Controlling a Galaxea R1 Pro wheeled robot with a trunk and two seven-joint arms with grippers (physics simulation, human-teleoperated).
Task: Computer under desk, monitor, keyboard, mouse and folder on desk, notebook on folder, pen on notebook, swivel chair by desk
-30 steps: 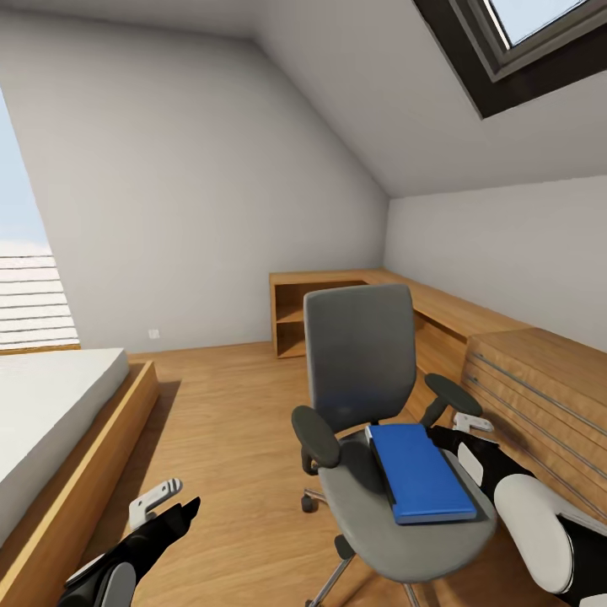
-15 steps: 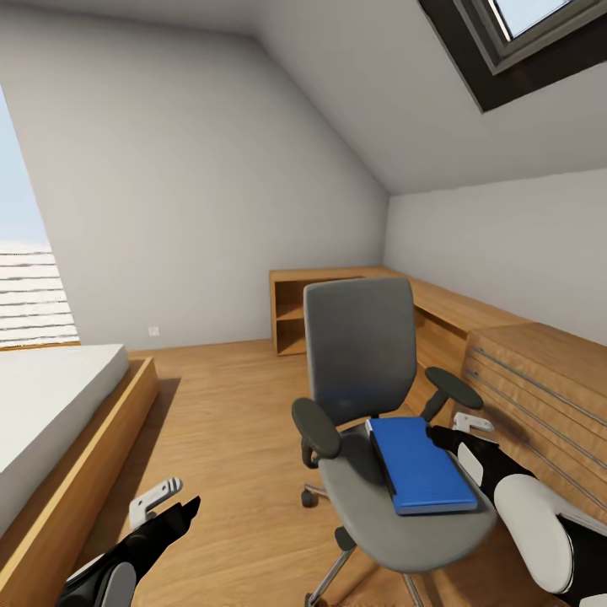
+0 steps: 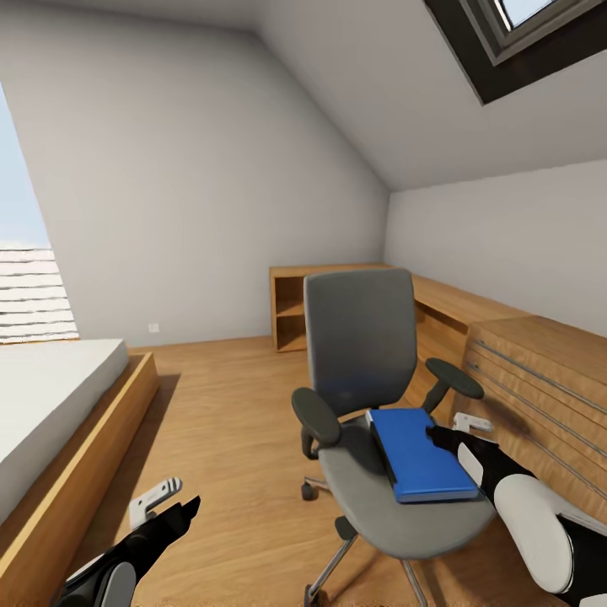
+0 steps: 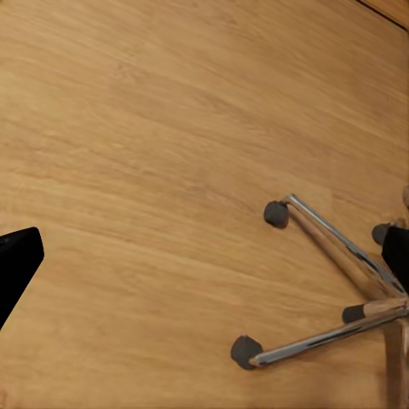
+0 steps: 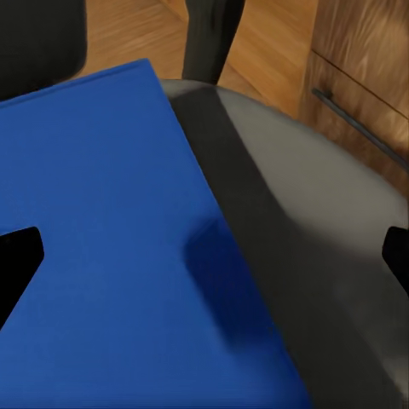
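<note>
The swivel chair (image 3: pixel 371 396) stands on the wood floor (image 3: pixel 228 438) beside the low wooden drawer unit (image 3: pixel 539 379), and the blue folder (image 3: pixel 420 455) lies flat on its grey seat. The right gripper (image 3: pixel 451 432) hovers at the folder's edge, fingers spread and holding nothing. The left gripper (image 3: pixel 164 499) hangs low over the floor; whether its fingers are parted I cannot tell.

Matt cloth swivel chair (image 3: pixel 371 354), chrome base
</note>
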